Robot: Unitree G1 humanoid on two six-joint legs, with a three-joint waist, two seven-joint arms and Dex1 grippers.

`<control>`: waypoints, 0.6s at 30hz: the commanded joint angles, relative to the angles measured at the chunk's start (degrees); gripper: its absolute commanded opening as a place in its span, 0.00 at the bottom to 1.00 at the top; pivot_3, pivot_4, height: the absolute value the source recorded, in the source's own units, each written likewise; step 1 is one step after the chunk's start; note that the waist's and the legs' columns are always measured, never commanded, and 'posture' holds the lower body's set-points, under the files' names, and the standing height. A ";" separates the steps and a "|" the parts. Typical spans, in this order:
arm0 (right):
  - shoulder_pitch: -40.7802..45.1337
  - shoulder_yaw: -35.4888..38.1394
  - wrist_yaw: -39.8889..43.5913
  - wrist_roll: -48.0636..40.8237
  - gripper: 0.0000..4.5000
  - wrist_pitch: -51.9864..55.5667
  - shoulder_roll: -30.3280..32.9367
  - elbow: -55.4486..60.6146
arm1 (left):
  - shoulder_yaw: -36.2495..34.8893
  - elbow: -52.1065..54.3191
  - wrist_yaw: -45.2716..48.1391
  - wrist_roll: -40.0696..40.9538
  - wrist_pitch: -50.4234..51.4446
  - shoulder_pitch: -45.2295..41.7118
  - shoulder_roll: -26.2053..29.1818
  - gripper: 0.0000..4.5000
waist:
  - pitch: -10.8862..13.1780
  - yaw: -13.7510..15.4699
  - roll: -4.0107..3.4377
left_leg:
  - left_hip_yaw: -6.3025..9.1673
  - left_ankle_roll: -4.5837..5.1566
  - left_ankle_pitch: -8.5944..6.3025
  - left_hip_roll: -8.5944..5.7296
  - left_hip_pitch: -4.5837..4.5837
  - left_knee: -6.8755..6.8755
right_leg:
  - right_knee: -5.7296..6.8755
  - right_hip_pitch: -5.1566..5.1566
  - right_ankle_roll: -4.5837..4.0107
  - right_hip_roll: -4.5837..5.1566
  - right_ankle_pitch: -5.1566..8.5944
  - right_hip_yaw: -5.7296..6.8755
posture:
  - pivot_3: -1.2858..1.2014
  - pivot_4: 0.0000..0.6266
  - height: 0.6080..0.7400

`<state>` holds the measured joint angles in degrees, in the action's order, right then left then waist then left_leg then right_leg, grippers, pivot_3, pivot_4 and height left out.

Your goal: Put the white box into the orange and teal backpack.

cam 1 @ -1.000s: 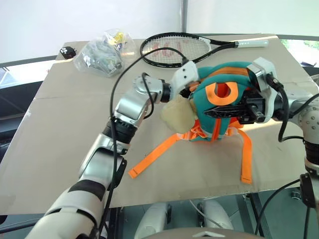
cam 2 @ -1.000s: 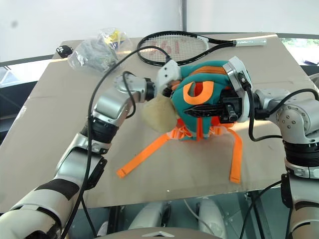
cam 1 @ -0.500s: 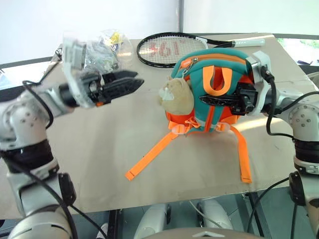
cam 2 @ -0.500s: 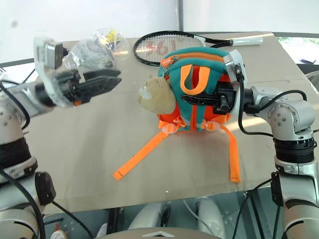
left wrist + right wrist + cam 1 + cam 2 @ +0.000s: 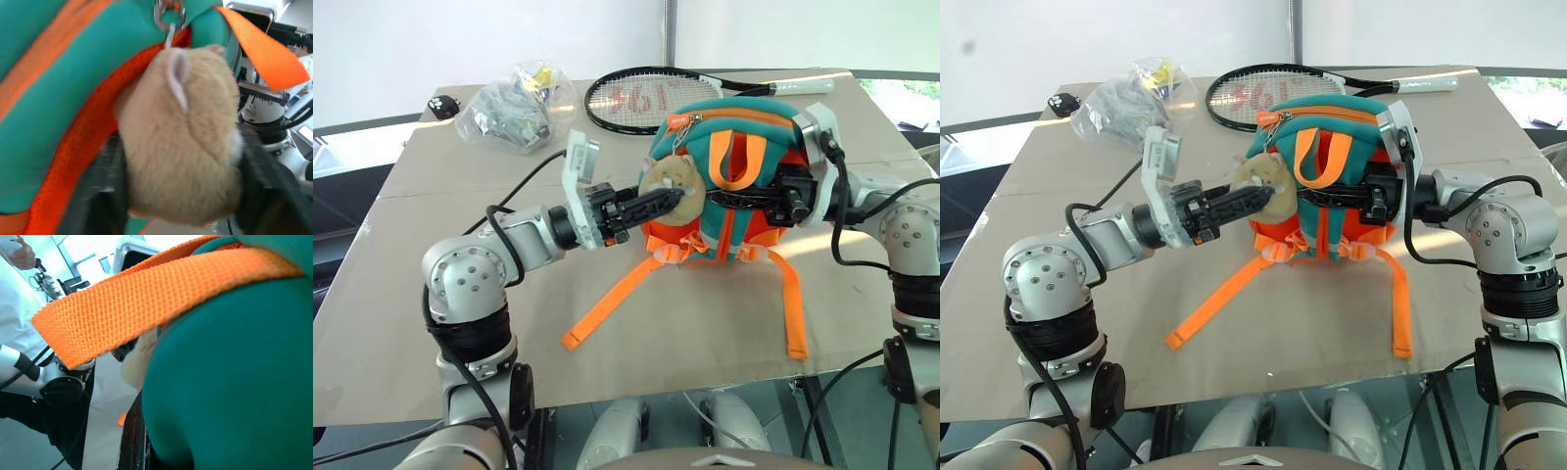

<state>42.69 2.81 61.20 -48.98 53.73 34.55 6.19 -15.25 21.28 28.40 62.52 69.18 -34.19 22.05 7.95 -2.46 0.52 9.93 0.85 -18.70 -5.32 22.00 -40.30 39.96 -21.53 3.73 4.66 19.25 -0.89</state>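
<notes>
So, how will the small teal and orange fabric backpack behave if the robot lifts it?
The small teal and orange fabric backpack probably sags, since its cloth looks soft. Its loose orange straps would likely dangle and drag. The beige plush charm hangs from a clip, so it may swing.

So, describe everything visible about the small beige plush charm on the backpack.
The small beige plush charm is fuzzy and rounded, with a pale pink-lined ear. It hangs by a metal clip from the upright orange and teal backpack, against its orange mesh side. The left gripper has its black fingers on either side of it.
</notes>
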 commanded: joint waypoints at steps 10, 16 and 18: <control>4.66 13.85 -16.33 -7.61 0.00 0.93 -5.92 -5.65 | -17.05 -8.31 -2.44 19.36 -5.23 2.90 9.71 0.23 | 0.00 -0.14 -0.01 | 0.01 0.00 0.00 0.00 -0.06 0.11 | 0.00 -0.09 0.00 -0.02 0.00 0.00 | 0.52 0.24 1.00; 5.15 17.83 -24.30 -9.83 0.00 0.81 -7.31 -7.44 | -19.51 -9.47 -4.70 16.95 -8.46 15.83 10.59 0.23 | 0.00 -0.75 -0.01 | 0.01 0.00 0.00 0.00 -0.04 0.12 | -0.02 -0.12 0.00 0.00 0.00 0.01 | 0.52 0.24 1.00; 5.14 18.72 -26.81 -9.27 0.00 -0.19 -7.11 -8.95 | -16.23 -9.79 -6.27 11.38 -9.03 22.59 9.67 0.23 | -0.02 -0.96 -0.03 | 0.00 0.00 0.00 0.00 -0.08 0.15 | -0.05 -0.11 0.00 0.01 0.00 0.01 | 0.52 0.24 1.00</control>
<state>46.73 14.53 37.44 -57.86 56.23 25.91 -1.52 -30.86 12.89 24.52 79.08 62.40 -16.04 31.93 7.93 -3.42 0.49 9.87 0.85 -18.70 -5.32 21.90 -40.10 39.90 -21.62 3.73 4.70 19.25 -0.91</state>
